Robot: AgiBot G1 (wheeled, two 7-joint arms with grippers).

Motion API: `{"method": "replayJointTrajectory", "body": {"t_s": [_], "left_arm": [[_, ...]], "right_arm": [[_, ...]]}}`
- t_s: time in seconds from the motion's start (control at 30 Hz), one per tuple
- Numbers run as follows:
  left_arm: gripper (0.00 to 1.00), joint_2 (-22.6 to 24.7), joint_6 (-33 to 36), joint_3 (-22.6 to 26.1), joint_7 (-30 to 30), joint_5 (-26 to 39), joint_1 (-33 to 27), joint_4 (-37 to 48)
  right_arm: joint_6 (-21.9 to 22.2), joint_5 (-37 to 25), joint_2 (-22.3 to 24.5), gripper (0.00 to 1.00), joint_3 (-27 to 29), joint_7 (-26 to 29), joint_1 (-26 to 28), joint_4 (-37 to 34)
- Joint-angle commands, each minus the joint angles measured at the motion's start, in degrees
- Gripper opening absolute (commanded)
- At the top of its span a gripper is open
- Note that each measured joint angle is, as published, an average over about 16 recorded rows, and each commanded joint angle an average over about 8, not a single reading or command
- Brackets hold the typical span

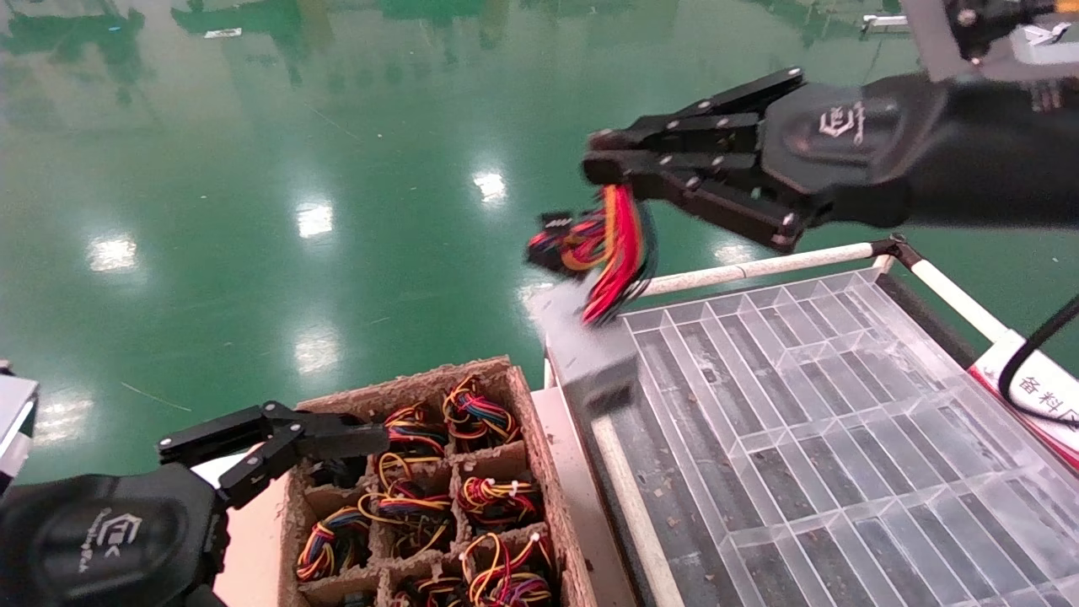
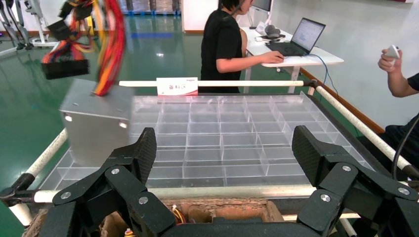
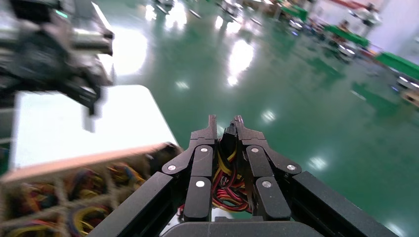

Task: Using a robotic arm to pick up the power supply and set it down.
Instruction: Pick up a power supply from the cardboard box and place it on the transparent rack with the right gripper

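Note:
The power supply [image 1: 583,347], a silver-grey metal box, hangs by its red, yellow and black wire bundle [image 1: 614,240] over the far-left corner of the clear tray [image 1: 843,405]. I cannot tell whether the box touches the tray. My right gripper [image 1: 600,157], on the robotic arm, is shut on the wires; they show between its fingers [image 3: 225,124] in the right wrist view. The left wrist view shows the box [image 2: 96,123] beyond my left gripper [image 2: 225,148], which is open and empty. That left gripper [image 1: 354,443] hovers over the cardboard box [image 1: 539,472].
The cardboard box's cells hold several coiled wire bundles [image 1: 472,413]. White rails [image 1: 759,268] frame the tray, with a red-and-white label card [image 2: 177,86] on the right rail. Beyond it one person [image 2: 225,44] works at a laptop desk and another [image 2: 400,79] sits at the edge. Green floor surrounds the bench.

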Motion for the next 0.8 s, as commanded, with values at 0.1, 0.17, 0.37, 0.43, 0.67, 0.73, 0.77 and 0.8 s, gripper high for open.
{"method": "replayJointTrajectory", "body": {"t_s": [0.1, 0.17, 0.37, 0.43, 0.67, 0.73, 0.77, 0.8], "left_arm": [[1.00, 0.00, 0.00, 0.01, 0.00, 0.00, 0.00, 0.00], [1.00, 0.00, 0.00, 0.01, 0.00, -0.01, 0.00, 0.00], [1.00, -0.01, -0.01, 0.02, 0.01, -0.01, 0.00, 0.00], [1.00, -0.01, -0.01, 0.02, 0.01, -0.01, 0.00, 0.00], [1.00, -0.01, -0.01, 0.03, 0.01, -0.02, -0.01, 0.00], [1.00, -0.01, -0.01, 0.03, 0.02, -0.02, -0.01, 0.00], [1.00, -0.01, -0.01, 0.03, 0.02, -0.02, -0.01, 0.00], [1.00, -0.01, -0.01, 0.03, 0.02, -0.02, -0.01, 0.00]], "right_arm": [[1.15, -3.17, -1.38, 0.00, -2.13, -4.98, 3.68, -9.04], [2.91, -4.90, -2.33, 0.00, -2.78, -7.45, 4.76, -13.20], [8.28, -8.78, -5.88, 0.00, -4.30, -14.24, 6.70, -23.09], [9.74, -9.59, -7.15, 0.00, -4.67, -16.21, 7.15, -25.63], [15.30, -11.48, -11.89, 0.00, -5.56, -21.92, 8.35, -32.97], [17.04, -11.79, -13.30, 0.00, -5.71, -23.25, 8.49, -34.60], [17.92, -11.93, -14.03, 0.00, -5.77, -23.89, 8.54, -35.34], [18.77, -12.04, -14.76, 0.00, -5.82, -24.49, 8.57, -36.03]]}}
